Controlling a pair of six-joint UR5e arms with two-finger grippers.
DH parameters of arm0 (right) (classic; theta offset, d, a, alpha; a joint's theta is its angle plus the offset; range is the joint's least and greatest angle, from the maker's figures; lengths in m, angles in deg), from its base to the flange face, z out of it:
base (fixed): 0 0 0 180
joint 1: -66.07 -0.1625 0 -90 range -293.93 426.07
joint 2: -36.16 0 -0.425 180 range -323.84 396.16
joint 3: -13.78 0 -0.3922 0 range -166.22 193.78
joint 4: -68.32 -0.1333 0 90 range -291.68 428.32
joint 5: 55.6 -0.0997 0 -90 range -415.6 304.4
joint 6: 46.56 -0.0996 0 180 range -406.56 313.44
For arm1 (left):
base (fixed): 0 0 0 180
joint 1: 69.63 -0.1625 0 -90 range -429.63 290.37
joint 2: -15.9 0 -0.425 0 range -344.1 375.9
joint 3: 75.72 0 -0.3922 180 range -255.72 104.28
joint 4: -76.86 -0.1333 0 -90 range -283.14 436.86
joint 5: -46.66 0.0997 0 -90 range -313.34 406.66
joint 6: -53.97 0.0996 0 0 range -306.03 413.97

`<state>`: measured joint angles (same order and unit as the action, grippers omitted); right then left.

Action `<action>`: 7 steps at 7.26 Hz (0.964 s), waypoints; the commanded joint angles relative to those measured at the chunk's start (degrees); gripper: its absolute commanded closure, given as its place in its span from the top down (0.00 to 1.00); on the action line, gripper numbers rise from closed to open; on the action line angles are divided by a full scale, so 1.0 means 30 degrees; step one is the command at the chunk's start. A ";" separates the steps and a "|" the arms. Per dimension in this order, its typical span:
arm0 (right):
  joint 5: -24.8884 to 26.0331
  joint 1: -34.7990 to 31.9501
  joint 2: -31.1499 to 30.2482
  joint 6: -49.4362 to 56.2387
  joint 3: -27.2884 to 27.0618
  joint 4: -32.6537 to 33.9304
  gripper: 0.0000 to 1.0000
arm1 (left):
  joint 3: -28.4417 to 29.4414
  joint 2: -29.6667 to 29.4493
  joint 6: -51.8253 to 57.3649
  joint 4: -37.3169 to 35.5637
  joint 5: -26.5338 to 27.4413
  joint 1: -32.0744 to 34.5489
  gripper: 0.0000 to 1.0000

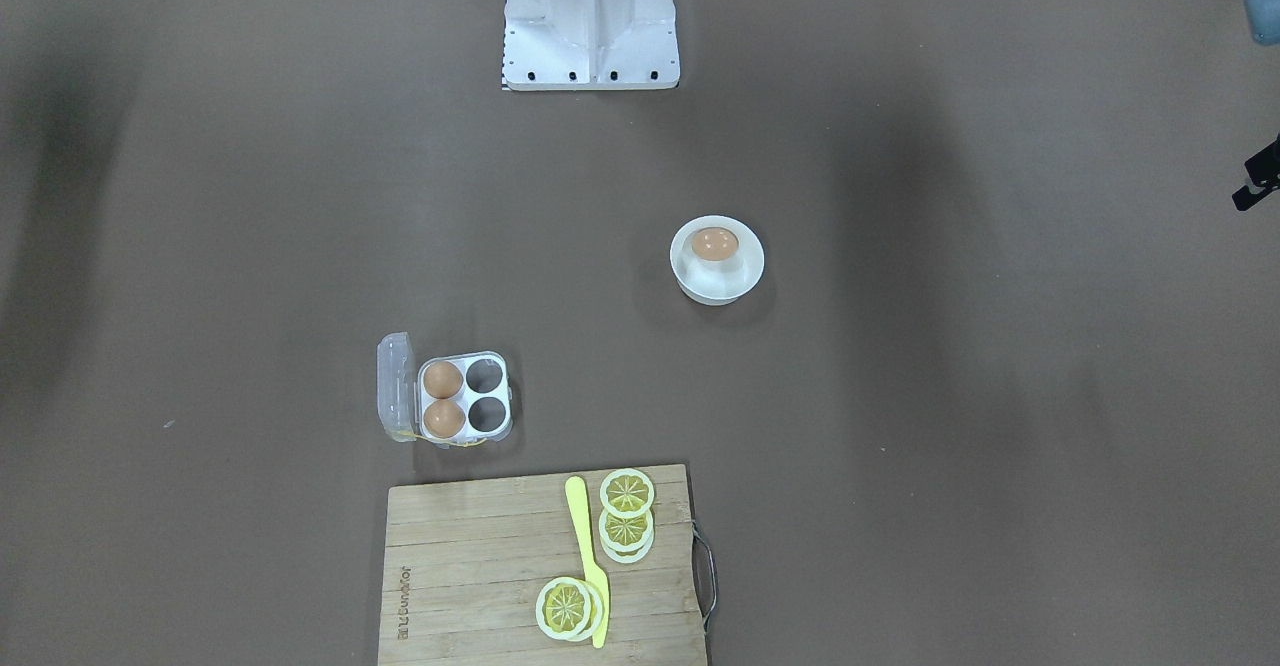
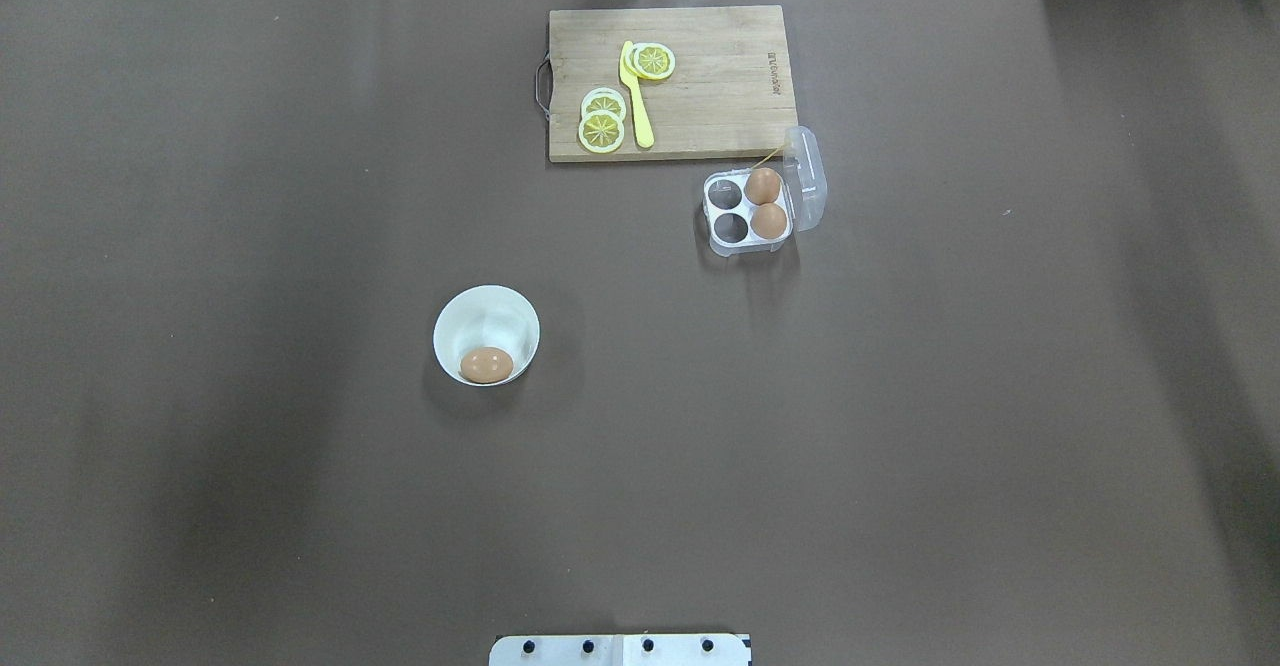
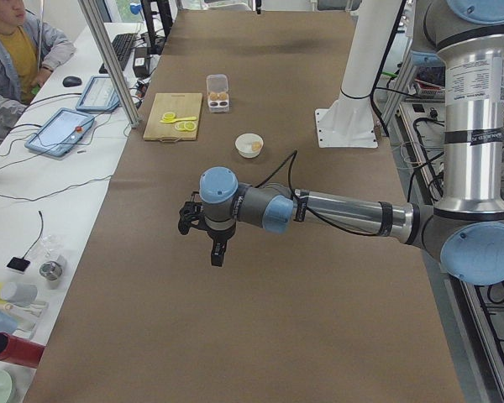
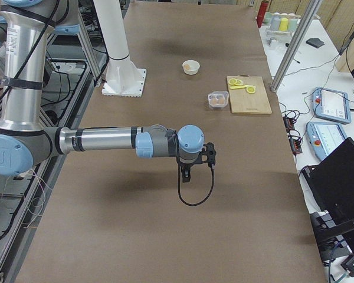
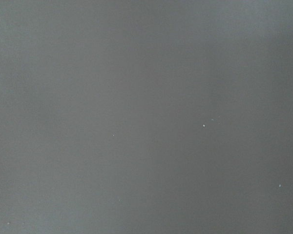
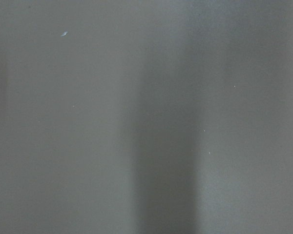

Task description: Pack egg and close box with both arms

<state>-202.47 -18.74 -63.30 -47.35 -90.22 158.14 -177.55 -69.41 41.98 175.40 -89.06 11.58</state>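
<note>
One loose egg (image 2: 486, 364) lies on its side in the white bowl (image 2: 500, 308), toward the wall on the robot's side and well apart from both sets of fingers. It looks light and rigid but brittle. Its smooth, curved shell would likely squirt out of a pinch taken off its middle. I judge the safest hold is from above, across the narrow waist, with gentle force and with room allowed for the finger that must slide down between shell and bowl wall.

The box (image 2: 746, 208) stands farther off again, beyond the bowl. Its clear lid (image 2: 808, 176) is swung open, two eggs (image 2: 763, 186) sit in the cells by the hinge, and the two empty cells (image 2: 731, 229) face the bowl.

The left fingers (image 3: 217, 253) and the right fingers (image 4: 186, 175) hang over bare table (image 2: 900, 396) at opposite ends. Only the side views show them, but both sets are spread wide.
</note>
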 commanded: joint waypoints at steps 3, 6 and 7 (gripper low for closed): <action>0.0116 0.0611 -0.0068 -0.0262 0.0156 -0.2166 1.00 | -0.1883 -0.3365 -1.3273 0.0025 0.0300 -0.5317 0.98; 0.0204 0.1463 0.0165 -0.0262 0.0185 -0.2166 1.00 | -0.1771 -0.8463 -2.4825 -0.0237 0.2073 -1.0295 0.98; 0.0205 0.1610 0.0224 -0.0262 0.0243 -0.2166 1.00 | -0.1712 -0.9609 -2.6746 -0.1254 0.3335 -1.1967 0.98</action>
<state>-201.91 -14.61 -62.89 -48.15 -89.65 151.66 -182.85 -93.16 -28.06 174.12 -83.58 -17.82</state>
